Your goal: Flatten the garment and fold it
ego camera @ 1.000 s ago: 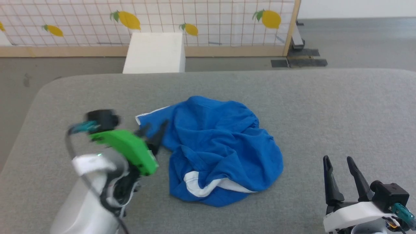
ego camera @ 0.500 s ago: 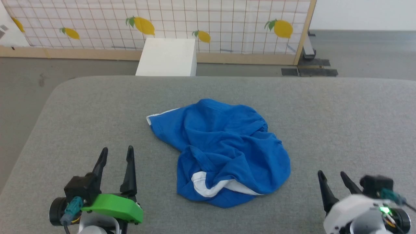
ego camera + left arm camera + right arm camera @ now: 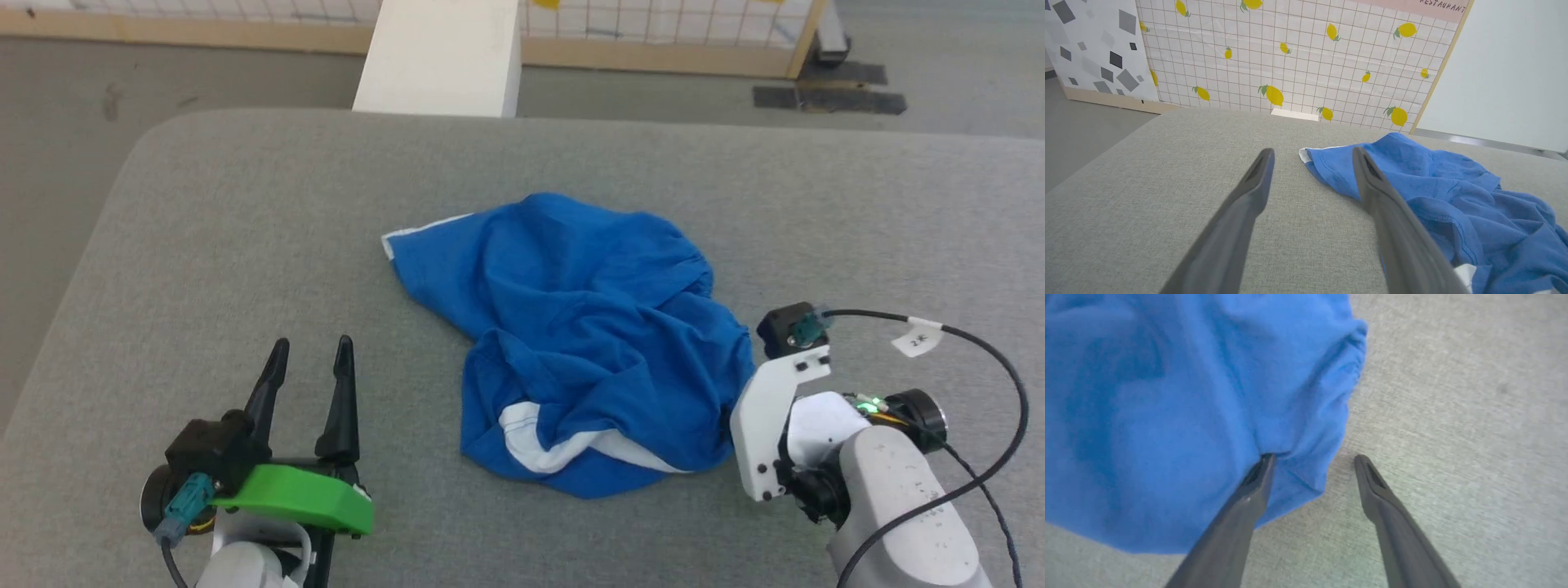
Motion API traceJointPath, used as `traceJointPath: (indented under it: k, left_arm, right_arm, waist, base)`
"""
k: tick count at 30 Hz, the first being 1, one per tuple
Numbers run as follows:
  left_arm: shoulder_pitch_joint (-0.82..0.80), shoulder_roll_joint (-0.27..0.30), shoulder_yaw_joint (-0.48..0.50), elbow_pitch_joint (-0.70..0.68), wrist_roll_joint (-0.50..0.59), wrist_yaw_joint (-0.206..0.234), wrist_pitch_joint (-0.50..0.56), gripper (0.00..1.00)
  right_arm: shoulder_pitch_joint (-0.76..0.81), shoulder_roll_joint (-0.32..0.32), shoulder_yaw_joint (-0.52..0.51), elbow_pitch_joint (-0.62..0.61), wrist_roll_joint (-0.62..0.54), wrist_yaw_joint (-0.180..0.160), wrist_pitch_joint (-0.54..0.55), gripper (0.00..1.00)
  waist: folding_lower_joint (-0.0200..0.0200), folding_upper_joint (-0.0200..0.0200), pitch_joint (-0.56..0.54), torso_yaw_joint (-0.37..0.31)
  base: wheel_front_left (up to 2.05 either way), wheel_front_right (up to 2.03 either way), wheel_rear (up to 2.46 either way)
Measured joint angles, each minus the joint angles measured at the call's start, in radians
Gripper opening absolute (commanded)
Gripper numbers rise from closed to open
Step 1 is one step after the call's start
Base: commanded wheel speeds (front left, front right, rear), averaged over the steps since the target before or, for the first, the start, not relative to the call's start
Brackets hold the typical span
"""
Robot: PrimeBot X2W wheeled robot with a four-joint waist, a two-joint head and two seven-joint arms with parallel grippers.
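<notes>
The crumpled royal-blue cloth garment (image 3: 588, 327) with a white band lies mid-way across the grey fabric-covered bench (image 3: 245, 204). The left gripper (image 3: 310, 351) sits apart from it, fingers spread and empty. The right gripper (image 3: 1312, 457) is spread too, one finger pressing into the garment's edge, the other over bare bench.
</notes>
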Motion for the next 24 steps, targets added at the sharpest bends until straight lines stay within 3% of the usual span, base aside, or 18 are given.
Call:
traceJointPath:
  k: [2,3,4,7,8,9,12,16,17,19,24]
  left_arm:
    - [-0.005,-0.009,0.011,0.013,0.011,-0.013,0.0,1.0]
    - [-0.006,-0.015,0.016,0.018,0.014,-0.018,0.0,1.0]
    - [-0.006,-0.02,0.02,0.021,0.017,-0.023,0.0,1.0]
    - [-0.006,-0.03,0.035,0.039,0.022,-0.04,0.0,1.0]
    - [-0.006,-0.042,0.046,0.048,0.03,-0.05,0.0,1.0]
    - [-0.006,-0.045,0.049,0.048,0.032,-0.055,0.0,1.0]
    - [-0.007,-0.058,0.053,0.05,0.04,-0.066,0.0,1.0]
    - [-0.006,-0.066,0.056,0.055,0.042,-0.072,0.0,1.0]
    - [-0.005,-0.07,0.056,0.06,0.042,-0.076,0.0,1.0]
    - [-0.004,-0.076,0.054,0.074,0.042,-0.082,-0.001,1.0]
    - [-0.005,-0.083,0.028,0.106,0.029,-0.097,0.008,1.0]
  right_arm:
    - [-0.004,0.0,0.006,0.013,0.004,0.0,0.003,0.95]
    - [-0.008,0.0,0.007,0.013,0.012,0.0,-0.007,0.33]
    - [-0.012,0.0,0.007,0.011,0.021,0.0,-0.022,0.0]
    - [-0.021,0.003,-0.027,0.0,0.039,0.0,-0.082,0.0]
    - [-0.025,0.005,-0.131,-0.05,0.046,0.0,-0.144,0.0]
    - [-0.024,0.005,-0.167,-0.068,0.045,0.0,-0.158,0.0]
    - [0.005,0.0,-0.325,-0.125,0.023,0.0,-0.167,0.0]
    - [0.118,-0.002,-0.414,-0.132,0.009,0.0,-0.115,0.0]
    - [0.145,-0.002,-0.42,-0.123,0.035,0.0,-0.104,0.06]
    - [0.176,0.001,-0.414,-0.122,0.065,0.0,-0.12,1.0]
    - [0.179,0.001,-0.45,-0.17,0.145,0.0,-0.308,1.0]
  waist:
    - [0.0,0.0,0.016,0.012]
    - [0.0,0.0,0.022,0.018]
    - [0.0,0.0,0.027,0.022]
    - [0.0001,0.0,0.038,0.026]
    - [0.0,0.0,0.03,0.021]
    - [0.0,0.0,0.026,0.019]
    - [0.0,0.0,0.006,0.008]
    - [0.0,0.0,-0.015,-0.009]
    - [0.0,0.0,-0.019,-0.016]
    - [0.0,0.0,-0.025,-0.028]
    - [0.0,0.0,-0.045,-0.055]
  base:
    - [0.0,0.0,0.0]
    - [0.0,0.0,0.0]
    - [0.0,0.0,0.0]
    - [0.0,0.0,0.0]
    - [0.0,0.0,0.0]
    - [0.0,0.0,0.0]
    - [0.0,0.0,0.0]
    - [0.0,0.0,0.0]
    - [0.0,0.0,0.0]
    - [0.0,0.0,0.0]
    - [0.0,0.0,0.0]
